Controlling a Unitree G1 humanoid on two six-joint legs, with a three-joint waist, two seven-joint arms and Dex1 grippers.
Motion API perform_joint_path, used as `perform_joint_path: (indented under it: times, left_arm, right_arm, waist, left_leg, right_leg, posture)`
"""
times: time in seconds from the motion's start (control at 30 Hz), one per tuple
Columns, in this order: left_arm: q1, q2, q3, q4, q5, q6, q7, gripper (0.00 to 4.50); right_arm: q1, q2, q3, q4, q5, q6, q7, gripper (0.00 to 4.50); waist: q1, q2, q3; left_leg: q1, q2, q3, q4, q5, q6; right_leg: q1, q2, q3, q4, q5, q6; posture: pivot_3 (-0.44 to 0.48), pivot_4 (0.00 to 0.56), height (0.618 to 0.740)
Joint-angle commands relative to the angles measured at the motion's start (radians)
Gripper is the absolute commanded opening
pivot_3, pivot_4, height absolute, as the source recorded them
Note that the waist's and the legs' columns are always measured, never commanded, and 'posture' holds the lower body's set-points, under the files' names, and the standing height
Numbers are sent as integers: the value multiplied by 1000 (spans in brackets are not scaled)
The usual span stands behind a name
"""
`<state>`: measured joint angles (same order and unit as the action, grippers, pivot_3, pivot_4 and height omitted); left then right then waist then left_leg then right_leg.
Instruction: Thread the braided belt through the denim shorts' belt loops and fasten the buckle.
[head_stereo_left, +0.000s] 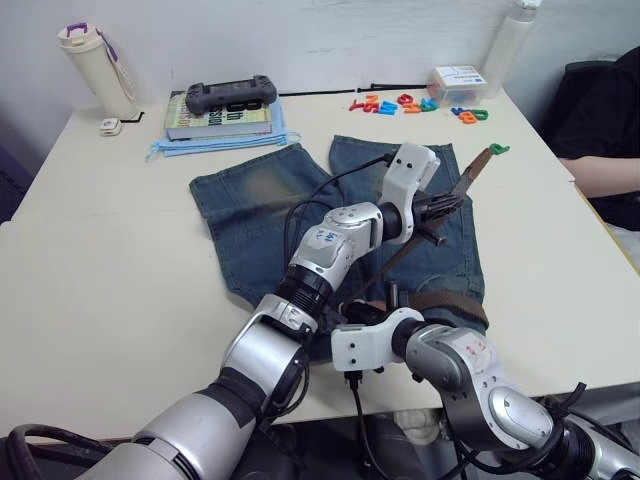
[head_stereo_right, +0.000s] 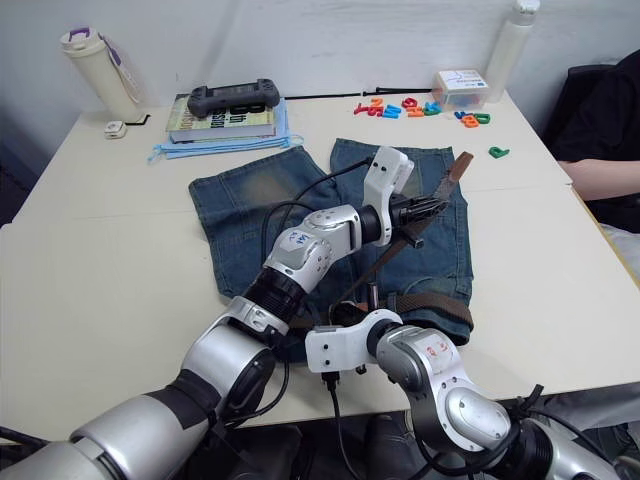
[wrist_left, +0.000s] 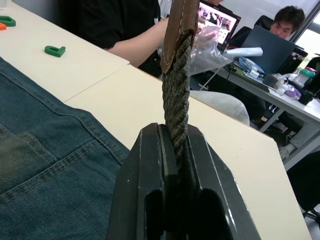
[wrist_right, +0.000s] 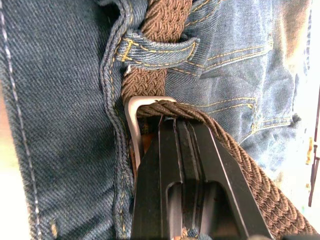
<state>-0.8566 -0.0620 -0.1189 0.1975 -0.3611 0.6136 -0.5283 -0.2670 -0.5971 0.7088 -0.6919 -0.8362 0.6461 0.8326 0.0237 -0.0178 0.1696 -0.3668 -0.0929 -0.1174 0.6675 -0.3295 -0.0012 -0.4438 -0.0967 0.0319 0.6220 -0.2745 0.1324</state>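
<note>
Up above the denim shorts (head_stereo_left: 250, 215), left claw (head_stereo_left: 447, 205) clamps braided belt (wrist_left: 176, 95).

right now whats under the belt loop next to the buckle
The braided belt runs under the belt loop and comes out toward the buckle. The right hand covers part of the buckle.

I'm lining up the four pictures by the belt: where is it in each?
Left eye: braided belt rises from the left end effector.
Right eye: same, over the denim shorts.
Left wrist: strap clamped.
Right wrist: strap under a belt loop, entering the buckle.
Shared landmark: the shorts.
</note>
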Motion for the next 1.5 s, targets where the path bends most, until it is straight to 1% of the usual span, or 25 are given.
perform_joint_path:
  times: [0.03,0.1,0.17,0.23,0.37,0.53,0.6,0.77,1.03,1.1,1.2,1.27,1.33,1.5]
  left_arm:
    - [75,59,16,-209,-44,72,-6,0]
    - [136,111,18,-291,-43,103,3,0]
    - [225,188,6,-392,-22,118,-1,0]
    - [278,226,2,-446,-18,129,5,0]
    - [335,262,-1,-491,-16,133,28,0]
    - [348,258,-2,-502,-27,136,50,0]
    - [352,260,-2,-502,-27,133,50,0]
    - [379,302,-4,-506,-19,117,31,0]
    - [405,365,15,-506,-28,94,1,0]
    - [425,402,-4,-523,2,32,-34,0]
    - [450,427,6,-541,7,-14,-49,0]
    - [475,479,-12,-545,74,-116,-75,0]
    - [490,516,-22,-544,122,-184,-86,0]
    - [506,567,-38,-522,198,-279,-95,0]
  right_arm:
    - [61,4,-8,73,38,10,70,48]
    - [65,29,-46,61,46,23,68,48]
    - [69,67,-91,34,66,53,66,48]
    - [72,90,-120,16,74,65,70,48]
    - [75,119,-164,-18,95,89,79,48]
    - [74,148,-222,-66,125,135,89,48]
    - [70,145,-243,-85,133,159,99,48]
    - [37,137,-298,-123,163,215,116,48]
    - [-4,122,-348,-154,211,271,107,48]
    - [4,115,-364,-173,230,277,106,48]
    - [20,97,-393,-197,257,283,96,48]
    - [43,81,-427,-222,273,281,89,48]
    - [62,73,-452,-246,290,279,81,48]
    - [131,69,-460,-324,351,242,68,48]
  waist:
    - [2,0,0]
    - [5,0,0]
    - [1,-1,-1]
    - [0,-1,-1]
    - [8,-1,-1]
    - [4,-1,-1]
    - [2,-1,-1]
    - [-1,-1,-1]
    - [0,-1,-1]
    - [0,-1,-1]
    - [-1,0,-1]
    - [0,0,-1]
    - [0,0,-1]
    - [1,0,-1]
  left_leg:
    - [0,0,0,0,0,0]
    - [0,0,0,2,0,0]
    - [0,-1,-1,3,0,0]
    - [0,0,-1,2,0,0]
    - [-1,-1,-2,4,0,0]
    - [-2,-1,-2,4,0,0]
    - [-2,-1,-2,4,0,0]
    - [-2,0,-2,4,0,0]
    - [-2,0,-1,3,0,0]
    - [-2,0,-1,3,0,0]
    - [-2,0,-1,2,0,0]
    - [-2,0,-1,2,0,0]
    - [-2,0,-1,2,0,0]
    - [-1,0,0,1,0,0]
  right_leg:
    - [0,0,0,0,0,0]
    - [0,0,0,1,0,0]
    - [1,0,0,1,0,0]
    - [1,0,0,1,0,0]
    - [0,0,-1,2,0,-1]
    - [0,0,-1,2,0,-1]
    - [0,0,-1,2,0,-1]
    - [-1,0,-1,3,0,-1]
    - [-1,0,-1,3,-1,-1]
    - [-1,0,-1,3,-1,-1]
    - [-1,-1,-1,2,-1,-2]
    - [-1,-1,-1,2,-1,-2]
    - [-1,-1,-1,2,-1,-2]
    - [-1,-1,0,2,-1,-2]
  posture:
    - [0,150,707]
    - [0,150,707]
    - [0,150,707]
    - [0,150,707]
    - [0,150,707]
    - [0,150,707]
    - [0,150,707]
    - [0,150,707]
    - [0,150,707]
    - [0,150,707]
    - [0,150,707]
    - [0,150,707]
    - [0,150,707]
    - [0,150,707]
